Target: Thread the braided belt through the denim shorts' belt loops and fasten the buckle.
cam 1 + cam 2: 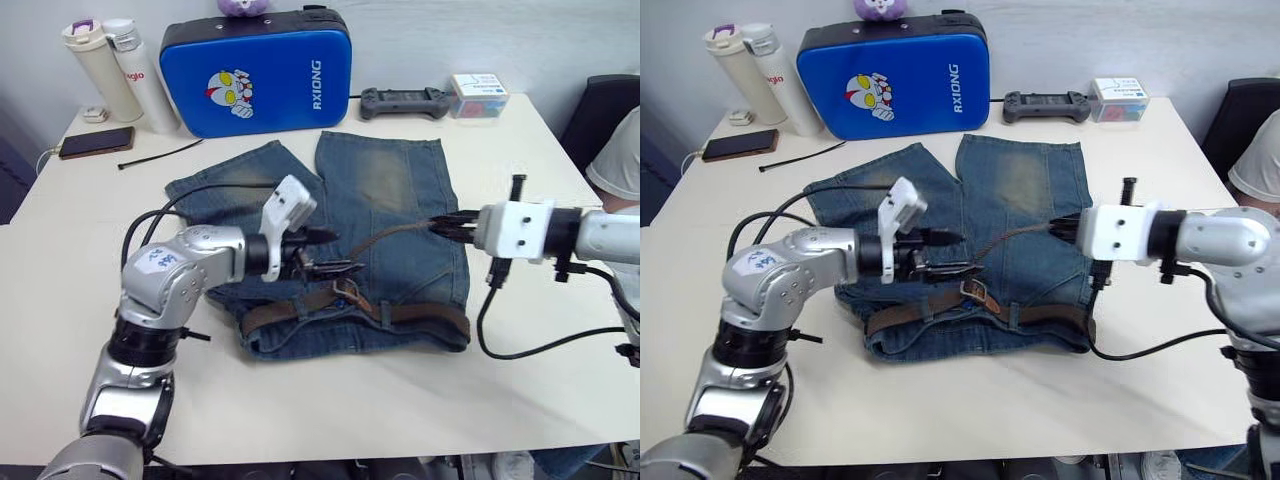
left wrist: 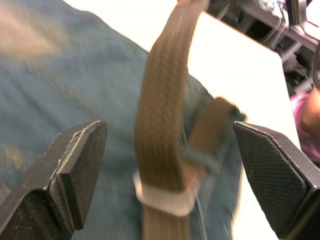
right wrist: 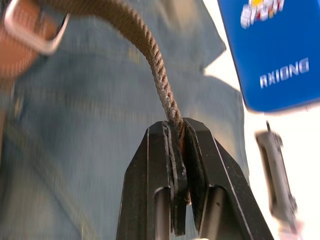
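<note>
The denim shorts (image 1: 380,190) lie flat mid-table, waistband toward me. The braided belt (image 1: 420,316) runs brown along the waistband, under a belt loop (image 1: 383,308). Near the waistband's middle sits the silver buckle (image 1: 350,295). From there the belt's free end rises to the right, into my right gripper (image 1: 437,225). In the right wrist view that gripper (image 3: 177,130) is shut on the strap (image 3: 150,55). My left gripper (image 1: 345,252) hovers open just above the buckle. In the left wrist view, strap (image 2: 162,100) and buckle (image 2: 165,197) lie between its spread fingers (image 2: 80,160).
A blue padded case (image 1: 255,70) stands at the back, with two bottles (image 1: 120,70) to its left. A phone (image 1: 95,142) and a black cable tie (image 1: 160,155) lie at back left. Back right are a game controller (image 1: 405,102) and a small box (image 1: 478,95). A person (image 1: 620,160) sits at the right edge.
</note>
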`<action>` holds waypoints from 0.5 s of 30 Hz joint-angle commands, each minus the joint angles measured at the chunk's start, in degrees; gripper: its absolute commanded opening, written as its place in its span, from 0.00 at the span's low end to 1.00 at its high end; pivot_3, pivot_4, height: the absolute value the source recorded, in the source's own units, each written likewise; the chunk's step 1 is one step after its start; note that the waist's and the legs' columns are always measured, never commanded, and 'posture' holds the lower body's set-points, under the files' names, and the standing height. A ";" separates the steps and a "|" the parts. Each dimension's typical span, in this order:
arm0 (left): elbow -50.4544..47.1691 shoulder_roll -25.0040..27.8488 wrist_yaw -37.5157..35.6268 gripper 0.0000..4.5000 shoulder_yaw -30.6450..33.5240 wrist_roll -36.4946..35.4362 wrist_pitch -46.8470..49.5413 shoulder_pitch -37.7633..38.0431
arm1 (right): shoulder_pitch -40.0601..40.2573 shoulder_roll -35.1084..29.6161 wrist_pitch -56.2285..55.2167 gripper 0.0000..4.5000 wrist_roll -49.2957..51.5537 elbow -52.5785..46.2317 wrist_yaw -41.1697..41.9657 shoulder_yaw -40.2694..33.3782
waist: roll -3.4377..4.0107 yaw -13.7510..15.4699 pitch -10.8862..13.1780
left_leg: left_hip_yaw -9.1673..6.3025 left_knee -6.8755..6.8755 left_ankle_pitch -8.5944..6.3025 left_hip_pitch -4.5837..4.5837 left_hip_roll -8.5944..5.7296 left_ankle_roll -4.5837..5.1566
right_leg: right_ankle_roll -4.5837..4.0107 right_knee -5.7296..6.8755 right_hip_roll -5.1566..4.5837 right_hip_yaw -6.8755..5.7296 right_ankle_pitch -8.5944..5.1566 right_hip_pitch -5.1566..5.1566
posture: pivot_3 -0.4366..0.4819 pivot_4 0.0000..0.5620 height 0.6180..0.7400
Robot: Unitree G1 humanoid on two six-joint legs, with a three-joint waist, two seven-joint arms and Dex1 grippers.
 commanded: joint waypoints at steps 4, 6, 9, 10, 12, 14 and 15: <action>3.07 -4.96 3.96 0.82 -5.83 7.51 -4.27 -3.44 | -2.99 1.29 3.93 0.00 -0.42 -1.53 -1.42 0.89 | 0.00 0.09 0.00 | 0.01 0.01 -0.01 -0.01 -0.01 0.01 | 0.01 -0.01 0.00 0.01 0.01 -0.01 | 0.48 0.27 1.00; 3.34 -5.29 3.67 0.61 -8.01 9.54 -5.01 -3.72 | -3.17 1.31 4.27 0.00 -0.67 -1.51 -1.61 0.89 | -0.01 0.01 0.00 | 0.01 0.00 -0.01 -0.02 -0.01 0.01 | 0.01 0.01 0.01 0.01 0.01 -0.04 | 0.48 0.27 1.00; 3.86 -6.69 4.31 0.31 -8.12 10.66 -4.99 -4.14 | -2.76 1.22 4.98 0.00 -0.77 -1.83 -1.71 0.73 | -0.01 -0.18 0.00 | 0.06 -0.02 0.00 -0.01 0.01 0.00 | 0.01 0.03 0.04 0.06 0.01 -0.06 | 0.48 0.27 1.00; 3.98 -7.36 4.75 0.22 -7.44 10.61 -4.66 -4.33 | -2.49 1.12 5.27 0.00 -0.85 -1.95 -1.76 0.67 | -0.01 -0.13 0.00 | 0.06 -0.02 0.00 -0.01 0.01 0.00 | 0.01 0.05 0.04 0.06 0.00 -0.07 | 0.48 0.27 1.00; 4.17 -8.54 5.35 0.01 -5.61 10.04 -3.82 -4.64 | -2.18 0.82 6.12 0.00 -1.15 -2.24 -1.85 0.68 | -0.01 -0.05 0.00 | 0.06 0.00 0.00 -0.01 0.01 0.01 | 0.01 0.05 0.03 0.06 0.00 -0.06 | 0.48 0.27 1.00; 4.26 -9.26 5.70 0.01 -3.75 9.31 -2.86 -4.84 | -1.98 0.65 6.85 0.00 -1.41 -2.51 -2.06 0.68 | -0.01 -0.03 0.01 | 0.06 0.01 0.00 -0.02 0.01 0.01 | 0.01 0.05 0.03 0.05 0.00 -0.06 | 0.48 0.27 1.00; 4.31 -9.72 5.94 0.01 -2.70 8.81 -2.21 -4.89 | -1.92 0.67 6.93 0.00 -1.56 -2.63 -2.20 0.72 | -0.02 -0.04 0.01 | 0.06 0.01 0.00 -0.02 0.01 0.01 | 0.01 0.05 0.03 0.05 0.01 -0.06 | 0.48 0.27 1.00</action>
